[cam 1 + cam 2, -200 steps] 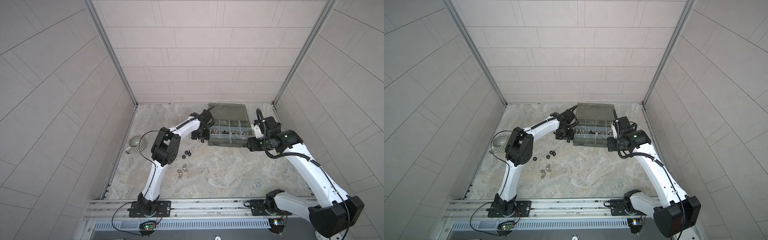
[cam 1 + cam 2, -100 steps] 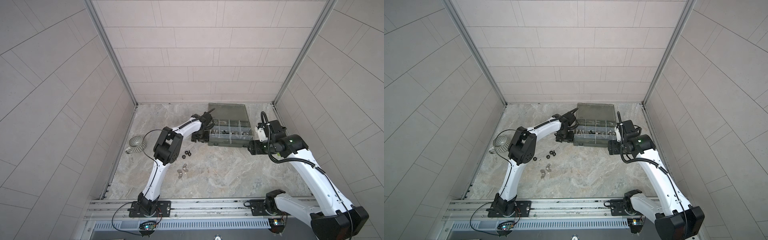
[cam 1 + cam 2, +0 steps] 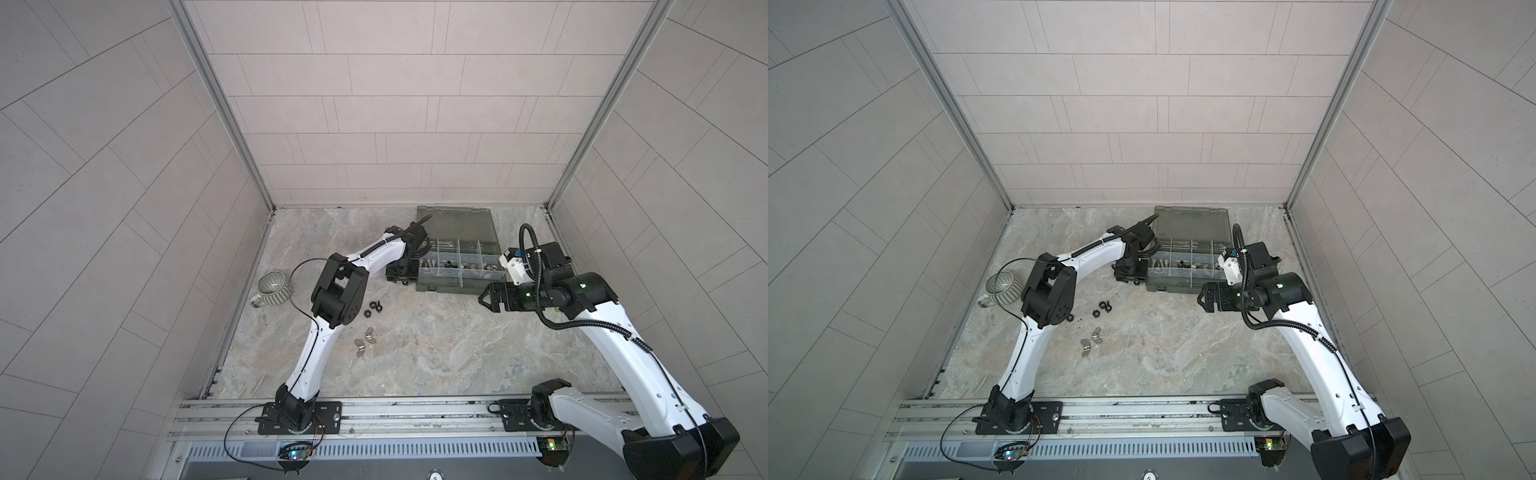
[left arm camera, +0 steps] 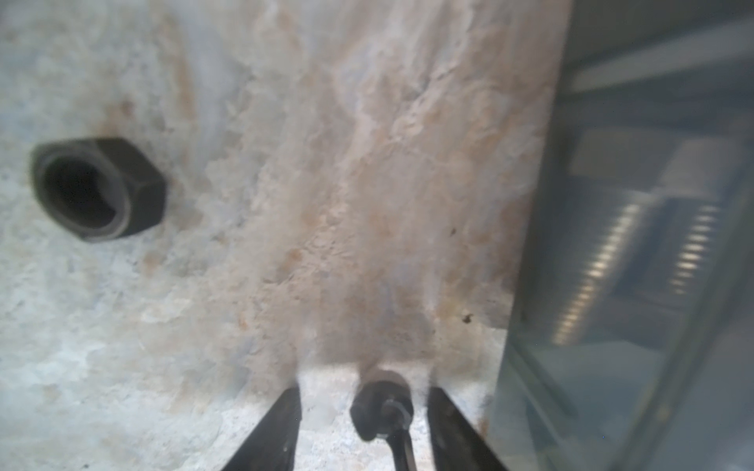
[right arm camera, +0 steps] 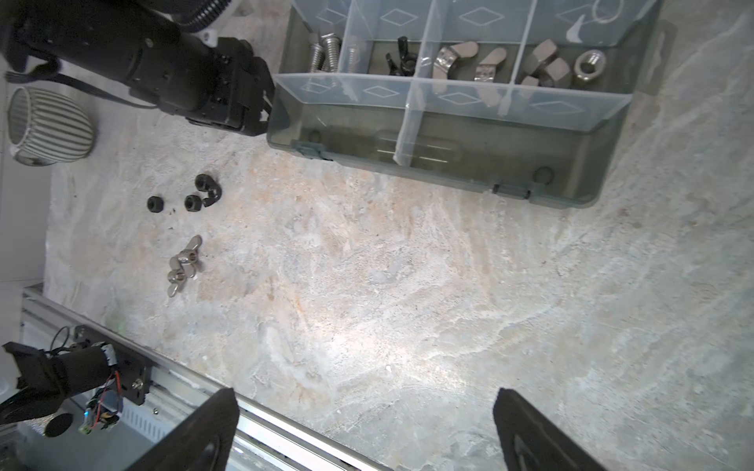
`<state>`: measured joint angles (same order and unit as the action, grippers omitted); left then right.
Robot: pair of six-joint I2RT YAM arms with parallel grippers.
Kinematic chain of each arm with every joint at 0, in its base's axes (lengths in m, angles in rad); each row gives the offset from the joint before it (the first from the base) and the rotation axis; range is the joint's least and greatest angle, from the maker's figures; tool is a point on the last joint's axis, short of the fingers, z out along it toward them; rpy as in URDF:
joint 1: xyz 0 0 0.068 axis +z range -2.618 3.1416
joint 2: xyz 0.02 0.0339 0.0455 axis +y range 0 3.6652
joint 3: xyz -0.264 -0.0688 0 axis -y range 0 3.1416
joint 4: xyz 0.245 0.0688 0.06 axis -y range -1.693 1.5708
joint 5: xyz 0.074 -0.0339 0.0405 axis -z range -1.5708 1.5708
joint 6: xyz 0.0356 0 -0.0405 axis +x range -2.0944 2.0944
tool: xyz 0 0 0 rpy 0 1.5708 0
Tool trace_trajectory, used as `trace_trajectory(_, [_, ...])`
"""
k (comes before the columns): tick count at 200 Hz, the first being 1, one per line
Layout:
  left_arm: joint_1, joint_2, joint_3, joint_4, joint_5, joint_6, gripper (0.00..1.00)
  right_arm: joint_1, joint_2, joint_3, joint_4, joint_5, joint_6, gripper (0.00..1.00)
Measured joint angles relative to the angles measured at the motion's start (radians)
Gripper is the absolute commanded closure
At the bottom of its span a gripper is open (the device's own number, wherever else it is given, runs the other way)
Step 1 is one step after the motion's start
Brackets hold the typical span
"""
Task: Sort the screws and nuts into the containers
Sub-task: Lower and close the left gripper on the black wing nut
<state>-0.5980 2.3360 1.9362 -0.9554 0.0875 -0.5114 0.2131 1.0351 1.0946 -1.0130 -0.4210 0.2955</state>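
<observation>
Beside the smoky grey plastic organizer box [image 4: 653, 204], the left gripper [image 4: 365, 393] straddles a small black nut [image 4: 381, 403], fingers parted, not touching; the right gripper [image 5: 365, 395] gapes wide, empty.

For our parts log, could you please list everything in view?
box: one, smoky grey, open, table's rear.
screws: few, silver, box compartment nearest left claw.
black wing nuts: couple, black, next compartment.
silver wing nuts: two, silver, third compartment.
hex nuts: several, silver, last compartment.
loose black nuts: four, black, left of box.
lone black nut: one, black, by left claw.
loose wing nuts: two, silver, nearby.
mug: one, ribbed grey, table's left edge.
dark piece: one, kind unclear, between left claw's fingers.
left claw: one, black, open, at box's left end.
right claw: one, black, open, before box.
</observation>
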Motion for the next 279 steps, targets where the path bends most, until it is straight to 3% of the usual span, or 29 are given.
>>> trace_trajectory(148, [-0.023,0.018,0.029,-0.061,-0.026,-0.001,0.52,0.0,0.002,-0.005,0.021,-0.072,0.005,0.01])
trace_trajectory(279, [-0.016,0.044,0.073,-0.082,-0.017,0.019,0.66,0.0,0.006,-0.013,0.03,-0.07,0.024,0.01])
